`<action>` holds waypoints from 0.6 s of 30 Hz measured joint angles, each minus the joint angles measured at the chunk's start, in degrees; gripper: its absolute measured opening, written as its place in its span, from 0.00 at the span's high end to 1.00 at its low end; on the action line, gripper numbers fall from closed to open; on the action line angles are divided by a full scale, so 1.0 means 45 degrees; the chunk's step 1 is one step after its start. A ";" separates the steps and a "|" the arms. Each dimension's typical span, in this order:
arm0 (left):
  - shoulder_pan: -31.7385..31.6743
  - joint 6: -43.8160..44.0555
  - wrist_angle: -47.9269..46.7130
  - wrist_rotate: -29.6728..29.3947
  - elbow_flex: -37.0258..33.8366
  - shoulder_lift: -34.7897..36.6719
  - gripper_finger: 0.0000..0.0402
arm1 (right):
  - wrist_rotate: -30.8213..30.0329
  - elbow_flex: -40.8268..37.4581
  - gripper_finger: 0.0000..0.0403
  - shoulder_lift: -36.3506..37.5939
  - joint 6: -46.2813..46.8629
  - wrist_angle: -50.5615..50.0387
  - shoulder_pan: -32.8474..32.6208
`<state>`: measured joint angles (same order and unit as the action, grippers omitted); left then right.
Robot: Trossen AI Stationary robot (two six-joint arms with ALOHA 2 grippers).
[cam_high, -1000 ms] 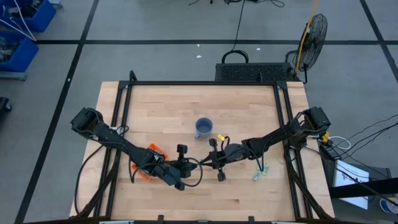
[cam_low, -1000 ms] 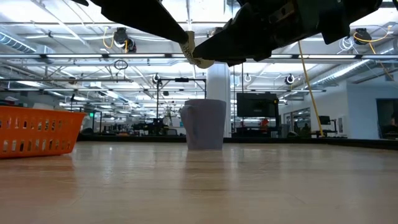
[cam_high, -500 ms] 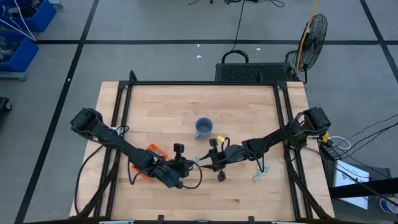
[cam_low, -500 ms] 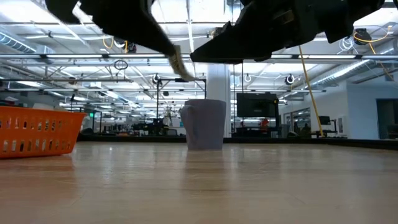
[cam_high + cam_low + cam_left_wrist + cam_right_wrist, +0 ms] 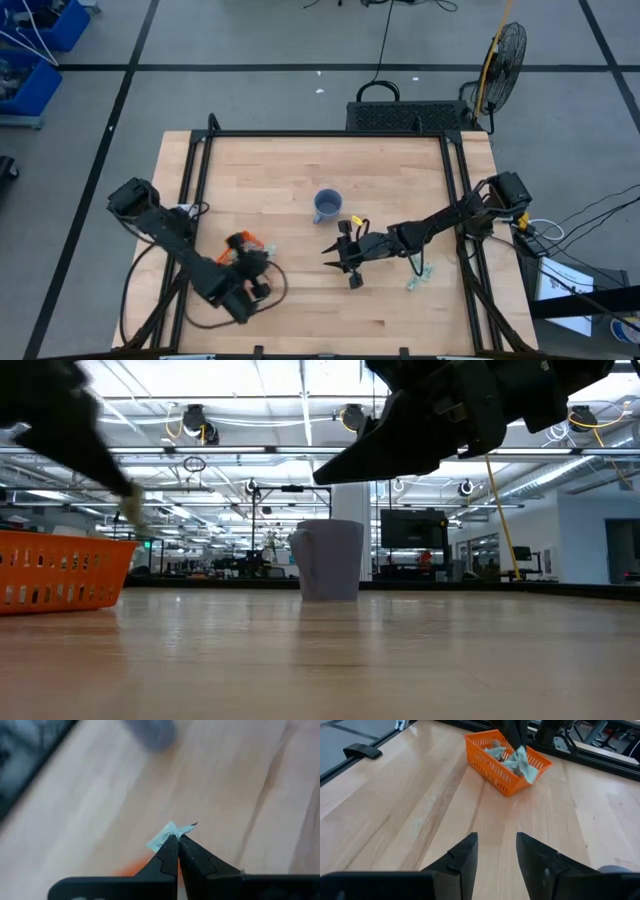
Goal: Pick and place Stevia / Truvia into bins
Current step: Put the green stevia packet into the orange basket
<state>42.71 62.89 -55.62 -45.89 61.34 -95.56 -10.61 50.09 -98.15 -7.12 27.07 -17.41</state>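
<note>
My left gripper [image 5: 248,256] is shut on one pale Stevia packet [image 5: 169,835] and hangs over the orange bin [image 5: 243,242] at the table's left. Several packets lie in the bin [image 5: 506,764]. In the low view the left gripper [image 5: 124,508] is just above the bin's rim [image 5: 60,565]. My right gripper [image 5: 495,851] stands open at the table's middle [image 5: 328,250], above the wood, with nothing between its fingers. A few more packets [image 5: 418,278] lie flat on the table to the right. My left gripper pinches one end of the packet [image 5: 172,833] between its two fingertips. The fingers [image 5: 512,734] come from above, pointing down. The packet [image 5: 524,762] hangs below them, clear of the table, over the bin's near right part.
A blue-grey mug [image 5: 327,205] stands upright behind the table's middle, also in the low view [image 5: 330,560]. Bare wood lies between the bin and my right gripper. A black frame rail [image 5: 330,133] borders the table's far edge.
The two grippers met over the table's middle with the packet between them. My right gripper has let go and stayed about where it was. My left gripper has carried the packet toward the table's left edge and lower, over the bin.
</note>
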 joint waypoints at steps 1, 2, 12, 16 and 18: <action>0.0245 0.1313 -0.0678 0.0319 0.0000 -0.0002 0.97 | 0.0004 0.0000 0.69 0.0000 0.0000 0.0000 0.0024; 0.0476 0.2511 -0.1290 0.0758 0.0000 0.0002 0.98 | 0.0013 0.0000 0.69 0.0000 0.0000 0.0008 0.0038; 0.2163 0.7917 -0.2676 0.3896 0.0000 0.0002 0.94 | 0.0015 0.0000 0.69 0.0000 0.0000 -0.0026 0.0055; 0.2289 0.8117 -0.2622 0.3858 0.0000 0.0002 0.94 | 0.0010 0.0000 0.69 0.0000 0.0007 -0.0040 0.0055; 0.2284 0.8117 -0.2613 0.3857 0.0000 0.0002 0.94 | 0.0010 0.0000 0.68 0.0000 0.0112 -0.0044 0.0055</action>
<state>52.99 99.42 -67.38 -28.53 61.34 -95.55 -10.57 50.09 -98.15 -6.61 26.87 -17.17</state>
